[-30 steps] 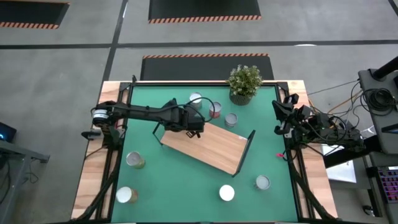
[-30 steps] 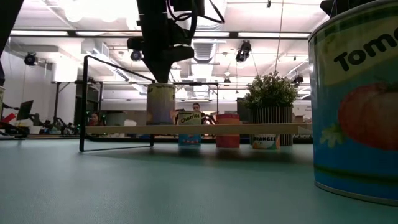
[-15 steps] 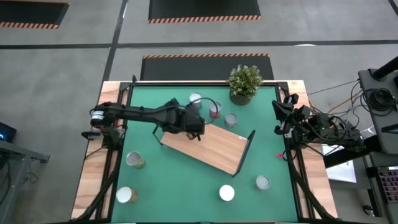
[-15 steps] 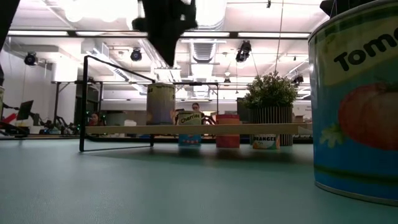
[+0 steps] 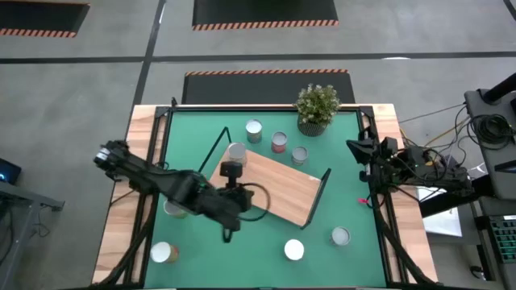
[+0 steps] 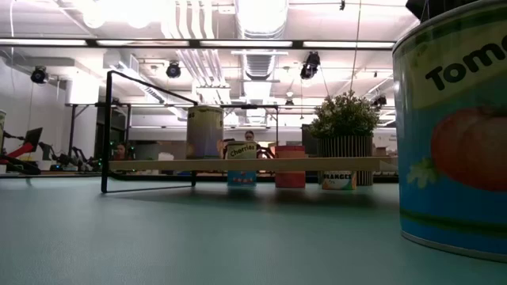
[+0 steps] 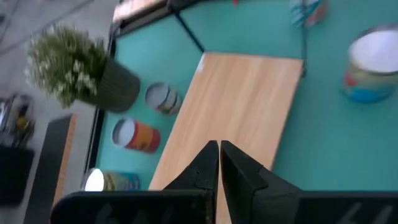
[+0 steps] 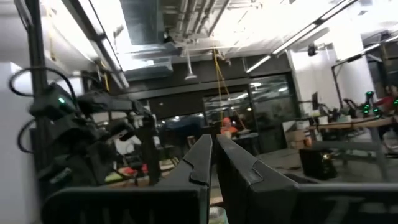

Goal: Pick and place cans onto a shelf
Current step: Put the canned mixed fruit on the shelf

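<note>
My left gripper [image 7: 219, 163], fingers pressed together and empty, has pulled back toward seven o'clock, leaving one can [image 5: 235, 151] standing on the shelf [image 5: 274, 189]

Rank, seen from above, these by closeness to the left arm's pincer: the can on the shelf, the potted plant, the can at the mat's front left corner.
From the left pincer:
1. Can on the shelf, just behind it.
2. Front-left corner can, toward the front.
3. Potted plant, at the back edge.

Green table mat [image 5: 347, 201]; light-wood shelf [image 5: 278, 190], black wire loops; red-sided can [image 5: 279, 142]; white-topped can [image 5: 294, 250].
</note>
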`<control>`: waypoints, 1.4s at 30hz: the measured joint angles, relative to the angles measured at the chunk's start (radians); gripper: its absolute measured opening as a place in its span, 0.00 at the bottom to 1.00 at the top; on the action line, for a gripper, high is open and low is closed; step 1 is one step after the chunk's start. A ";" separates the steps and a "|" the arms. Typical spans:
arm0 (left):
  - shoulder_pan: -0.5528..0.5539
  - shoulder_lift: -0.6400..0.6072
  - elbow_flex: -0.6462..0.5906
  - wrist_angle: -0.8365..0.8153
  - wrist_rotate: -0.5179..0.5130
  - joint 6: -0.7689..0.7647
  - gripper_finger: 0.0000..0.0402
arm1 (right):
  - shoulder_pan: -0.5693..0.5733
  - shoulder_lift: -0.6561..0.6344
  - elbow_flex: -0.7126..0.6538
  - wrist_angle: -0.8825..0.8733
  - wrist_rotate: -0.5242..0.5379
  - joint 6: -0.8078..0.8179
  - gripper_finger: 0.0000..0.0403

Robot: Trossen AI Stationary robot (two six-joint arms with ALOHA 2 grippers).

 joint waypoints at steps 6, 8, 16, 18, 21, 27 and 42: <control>-0.017 -0.189 -0.248 0.281 0.002 0.101 0.00 | 0.000 0.104 0.049 -0.004 0.001 0.015 0.03; -0.015 -0.254 -0.346 0.371 0.002 0.142 0.00 | 0.000 0.156 0.080 -0.005 0.045 0.018 0.03; -0.010 -0.507 -0.648 0.567 -0.003 0.258 0.00 | -0.003 0.425 0.359 -0.345 0.277 0.077 0.03; -0.010 -0.570 -0.702 0.578 -0.003 0.258 0.00 | -0.003 0.498 0.442 -0.448 0.312 0.109 0.03; -0.010 -0.654 -0.769 0.583 -0.003 0.233 0.00 | -0.003 0.610 0.556 -0.562 0.330 0.136 0.03; -0.010 -0.794 -0.810 0.550 -0.003 0.175 0.00 | -0.003 0.807 0.748 -0.692 0.328 0.185 0.03; -0.010 -0.962 -0.907 0.497 -0.002 0.065 0.00 | -0.002 1.222 1.094 -0.856 0.326 0.356 0.03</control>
